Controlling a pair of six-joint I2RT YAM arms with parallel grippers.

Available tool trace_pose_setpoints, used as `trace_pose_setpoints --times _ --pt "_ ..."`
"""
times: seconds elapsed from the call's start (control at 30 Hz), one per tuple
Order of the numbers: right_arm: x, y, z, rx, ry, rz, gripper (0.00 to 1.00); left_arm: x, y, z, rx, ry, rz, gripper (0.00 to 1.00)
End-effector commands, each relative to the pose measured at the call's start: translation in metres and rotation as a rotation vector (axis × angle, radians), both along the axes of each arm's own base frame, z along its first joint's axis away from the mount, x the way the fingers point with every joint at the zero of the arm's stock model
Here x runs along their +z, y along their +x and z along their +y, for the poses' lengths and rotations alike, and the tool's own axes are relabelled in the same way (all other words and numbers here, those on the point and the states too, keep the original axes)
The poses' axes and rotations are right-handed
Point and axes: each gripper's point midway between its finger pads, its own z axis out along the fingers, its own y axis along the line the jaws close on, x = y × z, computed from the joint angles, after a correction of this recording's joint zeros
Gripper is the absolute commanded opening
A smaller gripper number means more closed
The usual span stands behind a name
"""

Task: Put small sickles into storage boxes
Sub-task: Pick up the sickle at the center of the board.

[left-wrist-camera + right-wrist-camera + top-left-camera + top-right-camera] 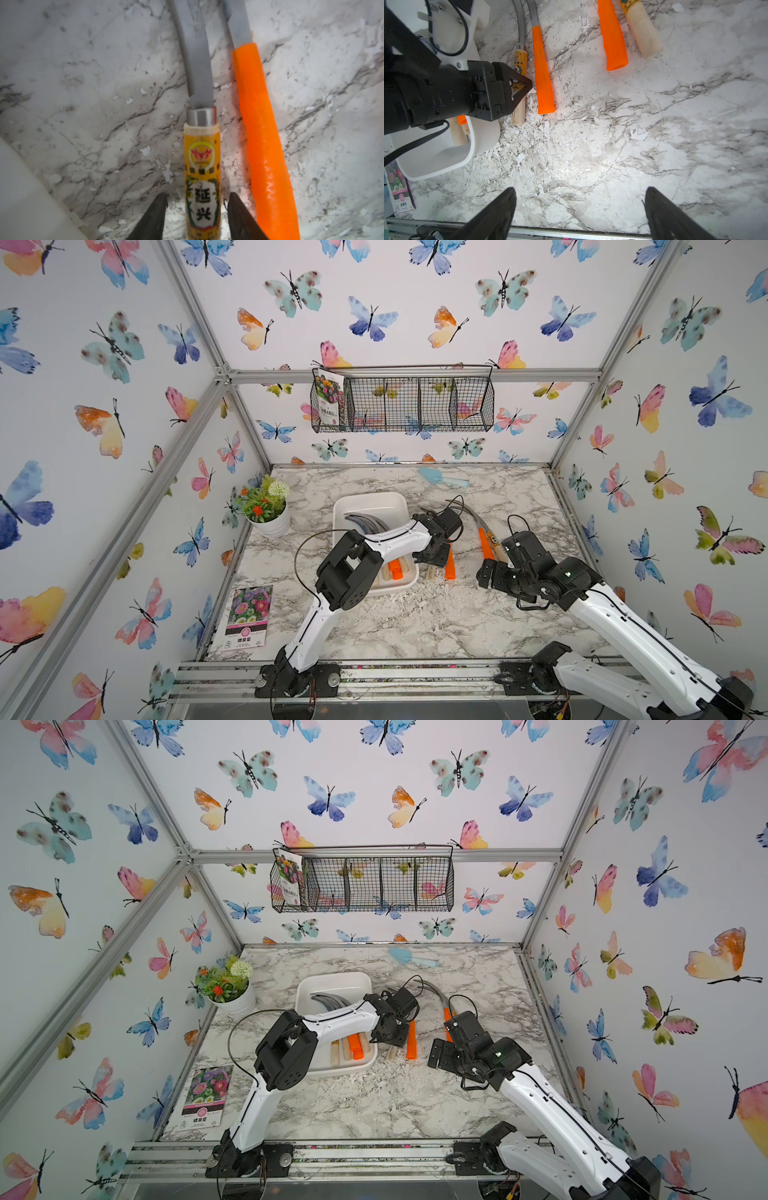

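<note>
Chipped marble-print worktop point(415, 626). Glossy white rounded-corner tray point(374, 499) holds curved grey-bladed sickles point(365, 522), their handles half hidden under the left arm. Left tool point(197, 199) is narrow, straddling the label-wrapped wooden sickle handle point(202, 166) beside the tray, gaps on both sides. Smooth orange-handled sickle point(264, 124) lies alongside. Right tool point(580, 195) is wide, holding nothing.

Two arms, same build. Left arm point(308, 628) and right arm point(631, 635): glossy white shells, thin black seam lines, small dark screws point(458, 64). Chunky black joint housings point(349, 572), black base mounts. Black cables point(413, 143) loop off elbows and wrists. Right gripper point(579, 188): matte black wedge fingers point(496, 212), pointed tips.
</note>
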Motion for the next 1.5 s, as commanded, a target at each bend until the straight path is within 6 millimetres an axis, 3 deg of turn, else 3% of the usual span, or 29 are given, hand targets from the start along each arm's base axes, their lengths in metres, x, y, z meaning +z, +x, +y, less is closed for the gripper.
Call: trace_pose_setpoints --times 0.0,0.27,0.4,0.97,1.47 --pt "-0.005 -0.008 -0.010 -0.035 -0.021 0.016 0.98 -0.030 -0.013 0.022 -0.017 0.136 0.050 0.46" --pt "-0.004 -0.010 -0.012 -0.033 -0.018 0.008 0.98 -0.021 -0.012 0.016 -0.002 0.108 0.035 0.20" --pt "-0.002 -0.009 -0.012 -0.030 -0.020 0.000 0.98 -0.008 -0.009 0.010 0.014 0.070 0.021 0.13" --pt "0.000 0.002 -0.002 0.024 -0.019 -0.022 0.98 0.054 -0.001 -0.003 0.062 -0.034 -0.050 0.08" --pt "0.000 0.011 0.009 0.058 0.002 -0.034 0.98 0.100 -0.001 0.006 0.087 -0.079 -0.112 0.08"
